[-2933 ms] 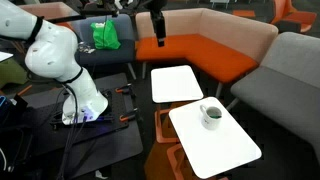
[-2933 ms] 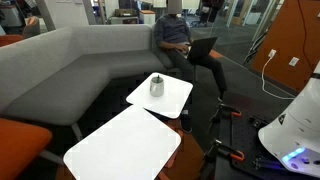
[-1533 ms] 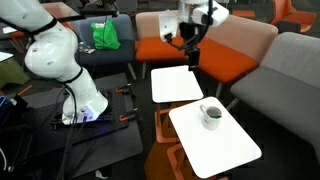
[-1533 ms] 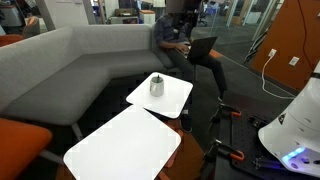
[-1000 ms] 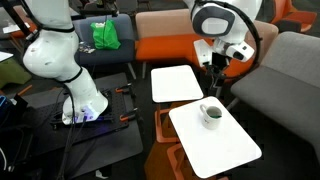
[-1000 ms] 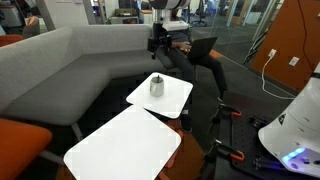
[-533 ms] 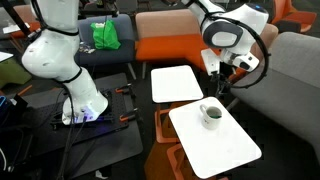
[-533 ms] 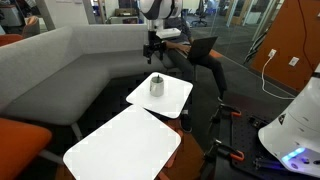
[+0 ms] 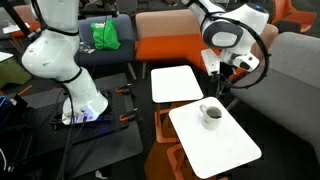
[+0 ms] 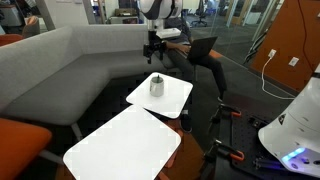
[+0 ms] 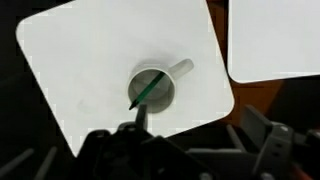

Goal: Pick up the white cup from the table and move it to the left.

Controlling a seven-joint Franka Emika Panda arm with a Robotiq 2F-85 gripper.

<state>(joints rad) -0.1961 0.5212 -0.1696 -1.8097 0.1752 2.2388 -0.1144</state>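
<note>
The small white mug with the light grey inside (image 9: 211, 114) sits on the white square tabletop (image 9: 226, 146). The black gripper (image 9: 221, 87) hangs above, jaws wide apart, I think — it is blurry. Coming down crooked, it could knock the mug over.

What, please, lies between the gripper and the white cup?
Nothing: in an exterior view the gripper hangs above the white cup with only bare air between.

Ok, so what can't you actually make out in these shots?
- Contents of the white cup: the wrist view shows a green pen or pencil, but not clearly which.
</note>
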